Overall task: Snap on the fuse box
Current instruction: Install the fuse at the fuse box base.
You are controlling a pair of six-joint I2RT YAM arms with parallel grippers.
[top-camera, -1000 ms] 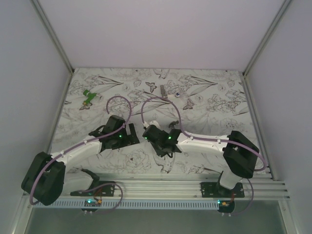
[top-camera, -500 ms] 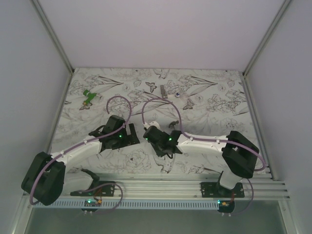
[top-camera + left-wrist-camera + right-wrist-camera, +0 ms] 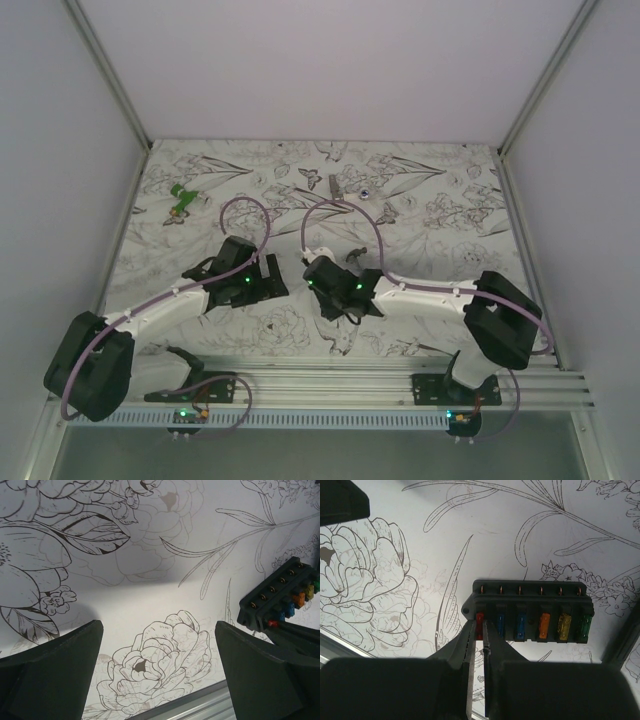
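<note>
The fuse box (image 3: 530, 611) is a black block lying on the flower-print table, with a row of red, blue, blue, orange, yellow and green fuses. My right gripper (image 3: 480, 626) reaches it from the near side, and its jaws are closed to a narrow gap on the red fuse (image 3: 479, 621) at the box's left end. The box also shows at the right edge of the left wrist view (image 3: 278, 600). In the top view the right gripper (image 3: 325, 283) covers it. My left gripper (image 3: 159, 672) is wide open and empty over a printed flower, just left of the box; it also shows in the top view (image 3: 270, 284).
A green object (image 3: 182, 200) lies at the far left of the table. A small grey metal piece (image 3: 334, 186) and a small round item (image 3: 366, 192) lie at the far middle. The aluminium rail (image 3: 330, 380) runs along the near edge.
My right gripper and forearm have shifted slightly to the right over the past second. The left arm has stayed still.
</note>
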